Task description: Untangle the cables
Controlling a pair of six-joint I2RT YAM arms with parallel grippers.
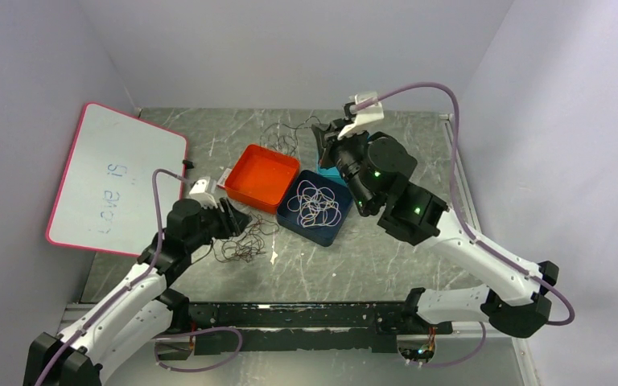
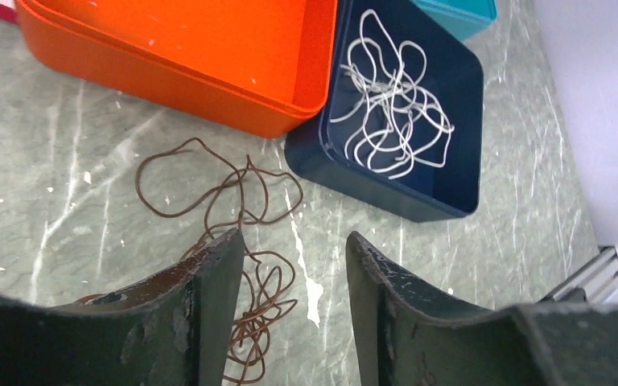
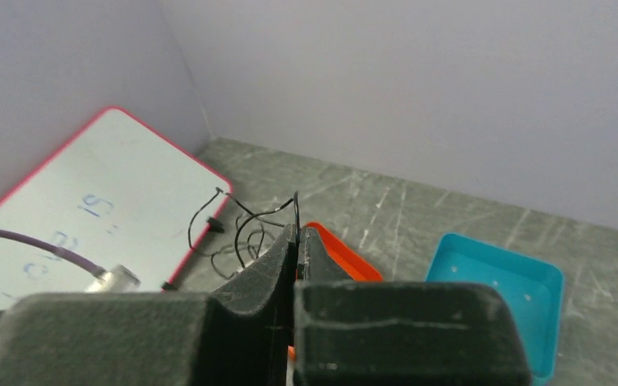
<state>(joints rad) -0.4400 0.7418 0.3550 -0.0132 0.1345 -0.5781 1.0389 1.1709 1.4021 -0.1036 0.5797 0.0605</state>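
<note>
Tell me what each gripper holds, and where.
Right gripper pinches a looped strand of thin black cable between its fingers. Left gripper is open, holding nothing.

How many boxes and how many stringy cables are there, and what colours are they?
Boxes: 3 (orange box, dark blue box, teal box)
Cables: 3 (white cable, brown cable, black cable)
Total: 6
</note>
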